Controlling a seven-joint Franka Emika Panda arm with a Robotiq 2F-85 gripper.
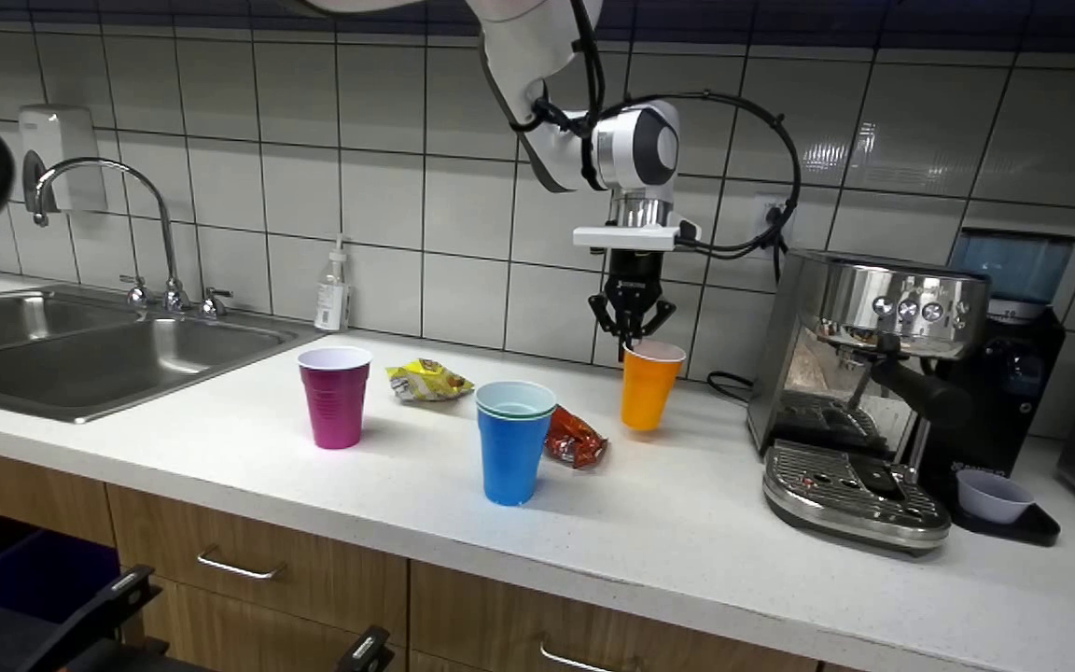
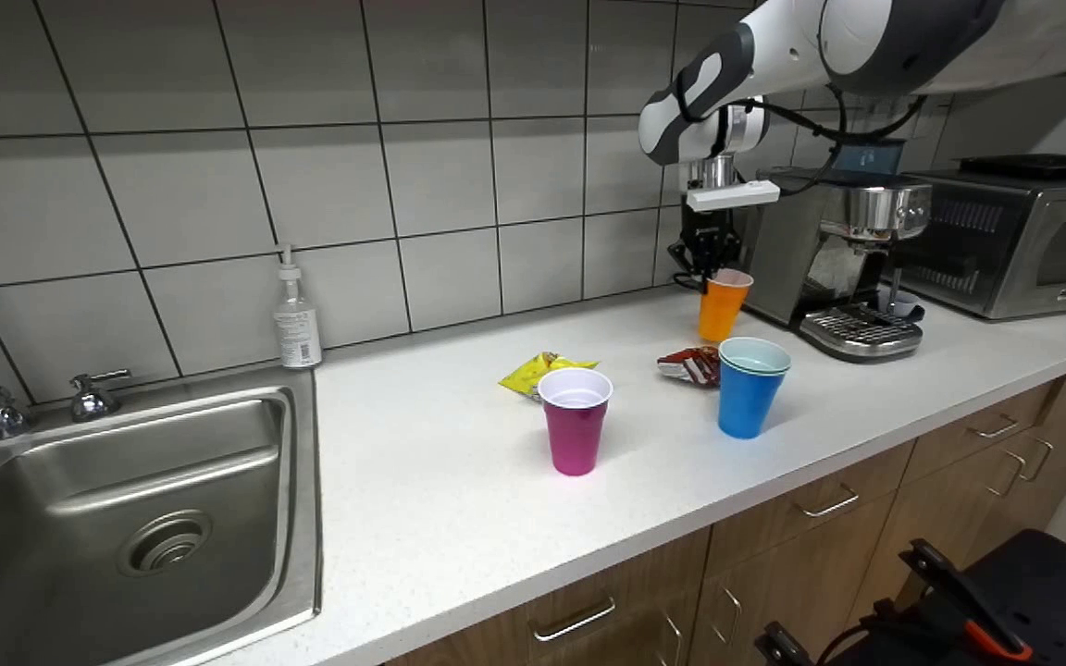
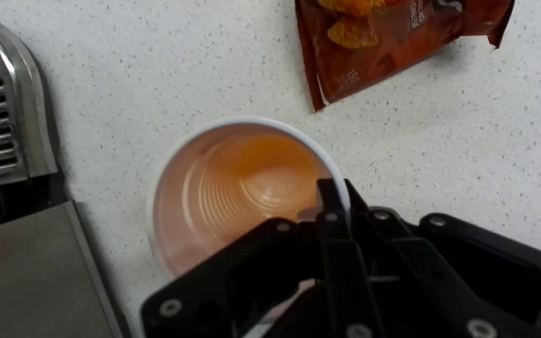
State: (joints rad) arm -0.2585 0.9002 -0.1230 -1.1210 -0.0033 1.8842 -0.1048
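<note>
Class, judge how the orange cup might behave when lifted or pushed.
The orange cup looks thin-walled, so it may flex. Pinched on one side by the hand, it could tilt. Being narrower at its base, it might tip if pushed high.

Wrist view: cup (image 3: 247,188) partly hidden, bag (image 3: 388,49) cropped.

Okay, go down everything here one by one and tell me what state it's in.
Orange cup: mouth up, slightly tilted, pinched at the rim, looks empty
Tool: closed on that rim
Purple cup: upright
Blue cup: upright, another nested inside
Red bag: lying, sealed or not unclear
Yellow bag: lying, creased
Bottle: upright
Faucet: not running
Sink: no standing water visible
Coffee machine: on or off unclear
Bowl: upright
</note>
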